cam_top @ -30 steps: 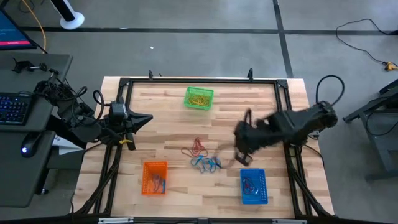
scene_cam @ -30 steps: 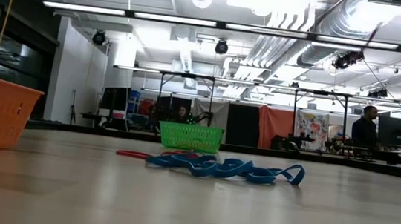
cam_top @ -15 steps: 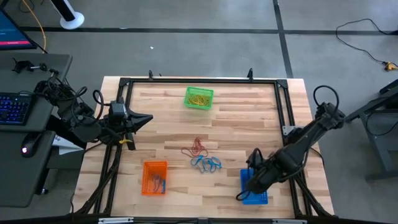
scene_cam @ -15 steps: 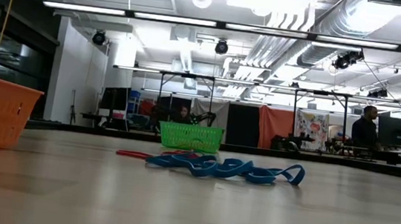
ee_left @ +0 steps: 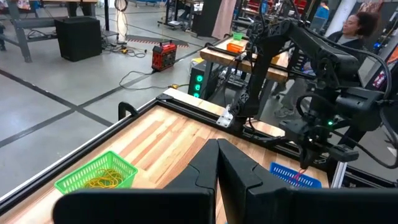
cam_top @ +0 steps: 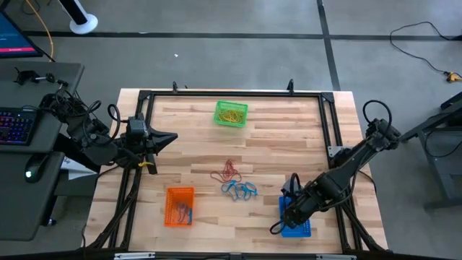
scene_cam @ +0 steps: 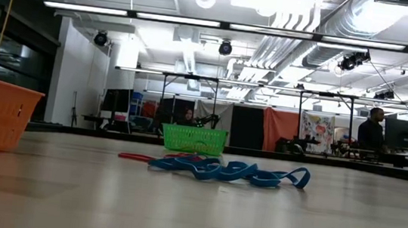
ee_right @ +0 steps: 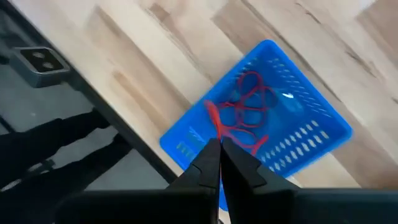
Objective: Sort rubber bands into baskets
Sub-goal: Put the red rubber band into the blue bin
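The big wooden worktop [cam_top: 289,137] has three baskets on it. The green basket [cam_top: 231,113] sits at the far edge with yellow bands inside. The orange basket [cam_top: 180,206] is near the front on the left arm's side. The blue basket [cam_top: 295,218] is near the front on the right arm's side, with red bands [ee_right: 245,112] lying in it.

The right pincer [ee_right: 220,144] hangs over the blue basket. Its two fingers are pressed tight together. A red band looks pinched at the tips, but I cannot be sure it is held.

What could go wrong? If a thin band is stuck between the shut fingers, it may cling and not drop when they open. The pincer is over the near edge of the basket, so a band let go here could slip outside onto the worktop. If the arm dips lower, it could push the light basket.

The left pincer [ee_left: 217,155] waits at the left side of the worktop, shut and holding nothing.

In the middle lie the loose blue bands [cam_top: 239,190] and loose red bands [cam_top: 227,172], close together. They look tangled, so one grab could lift two colours at once.

I can read no words or labels anywhere.
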